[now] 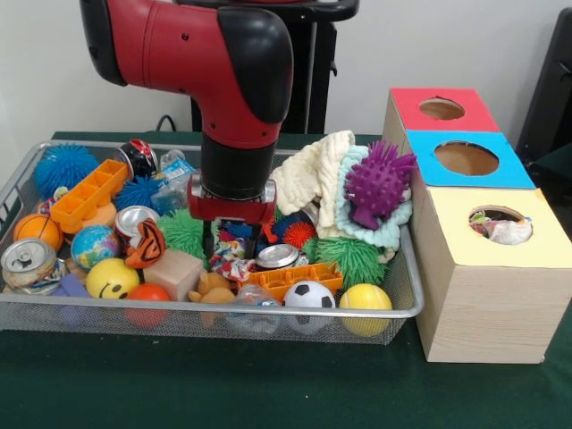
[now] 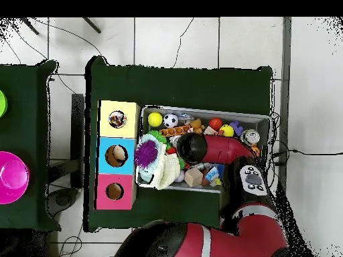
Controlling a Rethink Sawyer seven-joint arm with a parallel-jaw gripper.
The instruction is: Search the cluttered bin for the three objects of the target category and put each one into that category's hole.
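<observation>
Front view: arm is down in the wire-mesh bin (image 1: 404, 315), gripper (image 1: 234, 243) planted mid-tray right over a crumpled multicoloured wrapper (image 1: 231, 264). The claw is open, its fingers spread either side of the wrapper.

Progress, my read: yellow-surround hole (image 1: 500, 225) on the big wooden box (image 1: 487, 304) just beside the bin's right end already shows crumpled white/red stuff inside, so at least one wrapper looks deposited. Count inside not readable. The wrapper under the gripper remains in the bin, so at least one is left to move. Blue-surround hole (image 1: 466, 158) and red-surround hole (image 1: 441, 108) look empty.

Overhead view: the arm covers the bin's middle (image 2: 264, 119); something sits in the yellow hole (image 2: 118, 120).

Labels: no legible writing anywhere; the dented cans (image 1: 28, 261) show no readable brand.
</observation>
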